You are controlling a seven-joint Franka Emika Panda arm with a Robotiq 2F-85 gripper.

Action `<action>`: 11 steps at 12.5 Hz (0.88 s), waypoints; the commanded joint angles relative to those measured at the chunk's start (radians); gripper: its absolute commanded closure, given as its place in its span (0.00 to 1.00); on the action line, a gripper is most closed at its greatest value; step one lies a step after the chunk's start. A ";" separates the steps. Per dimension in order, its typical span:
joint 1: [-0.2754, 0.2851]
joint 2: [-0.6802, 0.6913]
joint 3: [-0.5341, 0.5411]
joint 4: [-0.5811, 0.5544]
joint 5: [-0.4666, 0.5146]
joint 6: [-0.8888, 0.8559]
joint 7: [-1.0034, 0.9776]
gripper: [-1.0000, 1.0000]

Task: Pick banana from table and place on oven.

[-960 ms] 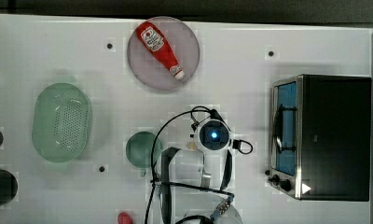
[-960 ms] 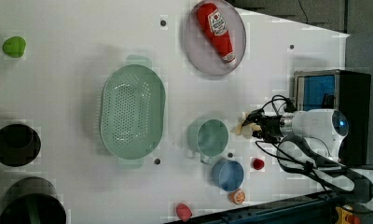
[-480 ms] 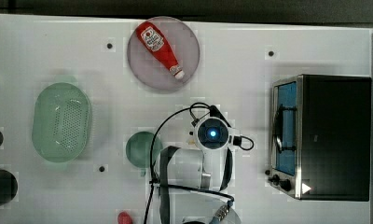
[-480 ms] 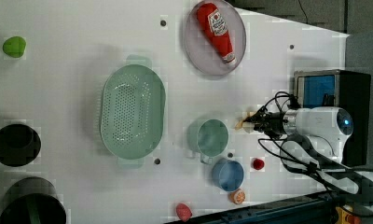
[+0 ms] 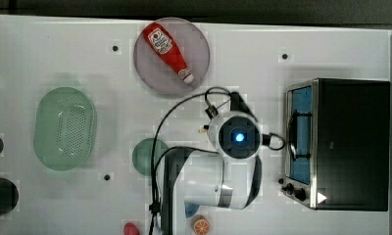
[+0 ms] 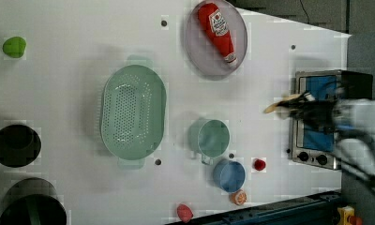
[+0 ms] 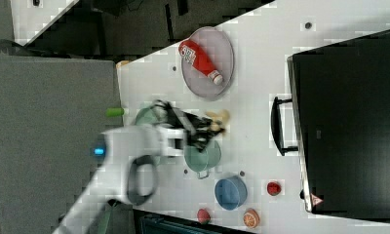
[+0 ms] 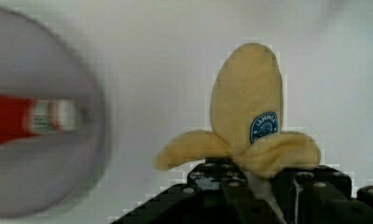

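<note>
The banana (image 8: 247,112), pale yellow with a blue sticker, sticks out from my black gripper (image 8: 257,179), whose fingers are shut on its lower end. In the left view the banana (image 6: 281,104) hangs clear of the white table (image 6: 251,112), just left of the oven (image 6: 317,79), with the gripper (image 6: 300,105) behind it. The right view has the banana (image 7: 218,120) at the gripper (image 7: 207,127), well to the left of the oven's (image 7: 349,122) black top. From above, my wrist (image 5: 239,137) covers most of the banana (image 5: 202,130); the oven (image 5: 351,142) stands to the top view's right.
A red ketchup bottle (image 5: 167,51) lies on a grey plate (image 5: 196,61). A green colander (image 5: 64,128), a teal cup (image 6: 210,137), a blue cup (image 6: 229,175), an orange slice (image 6: 238,197) and small red toys (image 6: 259,164) stand around. Black pots (image 6: 16,144) sit at the left view's left edge.
My gripper has closed on the banana and carried it off the table, moving toward the oven, to the left view's right.
</note>
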 commanded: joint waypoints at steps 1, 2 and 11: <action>-0.003 -0.103 -0.008 0.136 -0.009 -0.257 0.007 0.75; -0.004 -0.126 -0.017 0.189 -0.009 -0.355 -0.004 0.75; -0.045 -0.085 -0.308 0.396 -0.012 -0.531 -0.383 0.75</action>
